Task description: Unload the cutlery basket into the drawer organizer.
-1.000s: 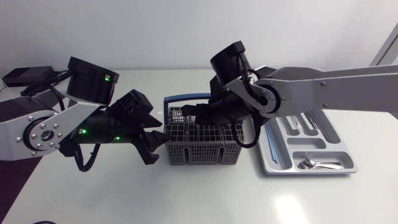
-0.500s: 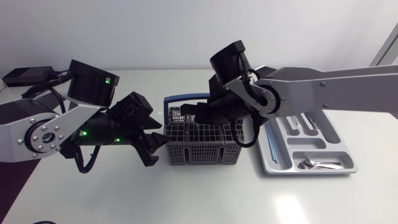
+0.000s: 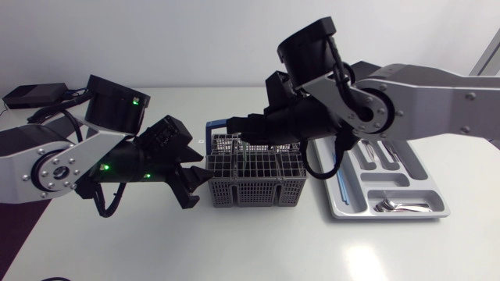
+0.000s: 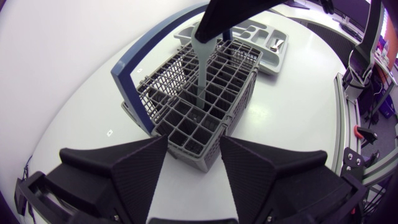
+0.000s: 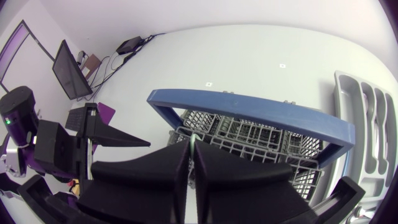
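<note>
The grey cutlery basket (image 3: 254,186) with its blue handle (image 5: 249,112) stands mid-table. My right gripper (image 3: 237,129) hangs above the basket's left half, shut on a thin grey utensil (image 4: 202,68). The utensil's lower end still dips into a basket cell; I cannot tell what kind of utensil it is. In the right wrist view the gripper (image 5: 191,146) shows only a sliver of it between the pads. My left gripper (image 4: 193,168) stands open at the basket's (image 4: 205,93) left end, its near corner just ahead between the fingers. The grey drawer organizer (image 3: 336,204) lies right of the basket.
The organizer holds spoons (image 3: 391,205) in its front compartment, forks (image 3: 387,156) further back and a bluish piece (image 3: 341,183) in its left slot. A black box with cables (image 3: 31,95) sits at the far left back of the table.
My right gripper has closed on the utensil and risen out of the basket, drawing it upward. The left arm and the basket have stayed put.
</note>
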